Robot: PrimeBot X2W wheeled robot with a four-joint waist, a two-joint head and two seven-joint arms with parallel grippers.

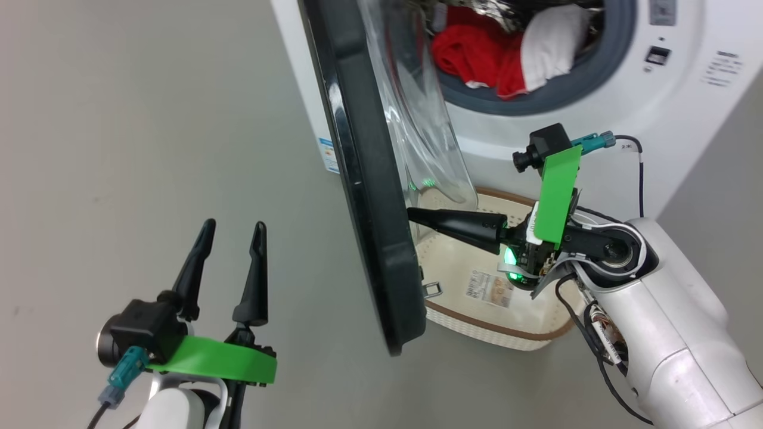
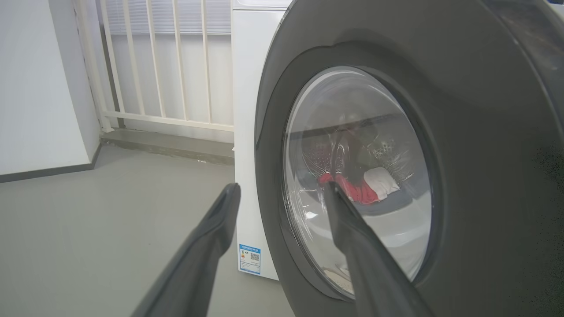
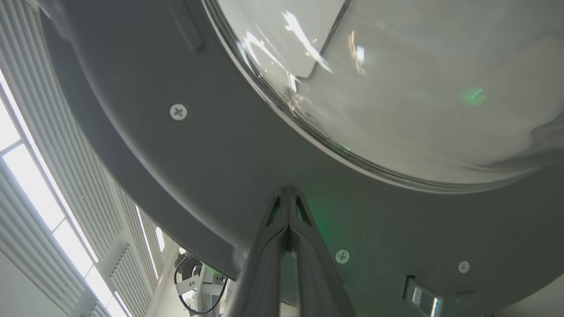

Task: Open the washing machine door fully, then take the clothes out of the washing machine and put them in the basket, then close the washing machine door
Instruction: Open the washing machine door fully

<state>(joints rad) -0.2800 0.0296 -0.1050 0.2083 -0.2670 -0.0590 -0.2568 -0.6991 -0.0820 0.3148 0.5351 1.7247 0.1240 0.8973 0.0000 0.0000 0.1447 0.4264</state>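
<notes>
Soft, even daylight. Windows [image 3: 31,185] blow out white in the right wrist view. Glare streaks the door [image 3: 374,88], with a green glow on its rim. Fingers [image 2: 202,255] of the left hand [image 2: 281,187] blur up close.

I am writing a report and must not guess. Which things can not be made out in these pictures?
- Head view: the top edge cuts the washing machine, so the clothes cannot be counted.
- Head view: the washing machine door hides the left end of the basket; its paper label is too small to read.
- Left wrist view: the blue sticker is too small to read.
</notes>
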